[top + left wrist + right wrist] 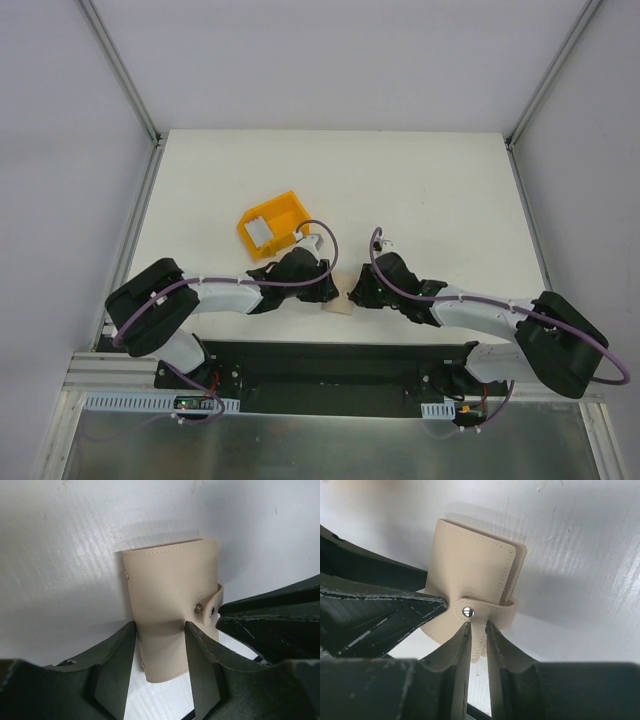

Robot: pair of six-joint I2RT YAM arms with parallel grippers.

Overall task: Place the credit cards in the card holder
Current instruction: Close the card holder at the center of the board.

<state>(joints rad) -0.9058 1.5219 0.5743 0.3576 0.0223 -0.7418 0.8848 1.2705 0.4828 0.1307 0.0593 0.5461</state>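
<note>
The beige card holder [341,304] is held just above the table's near edge, between both grippers. In the left wrist view my left gripper [160,626] has one finger at the card holder's left edge and the other on its face, pressing its closed body. My right gripper [477,625] is slightly open at the free end of the snap strap [481,641], just below the round snap button [468,611]. The strap is unbuttoned, its end standing off the card holder [470,560]. Silvery credit cards [259,231] lie in the yellow bin, away from both grippers.
The yellow plastic bin [283,212] stands on the white table behind my left gripper [328,290]. My right gripper [357,293] faces it across the card holder. Metal frame posts run along the table's left and right edges.
</note>
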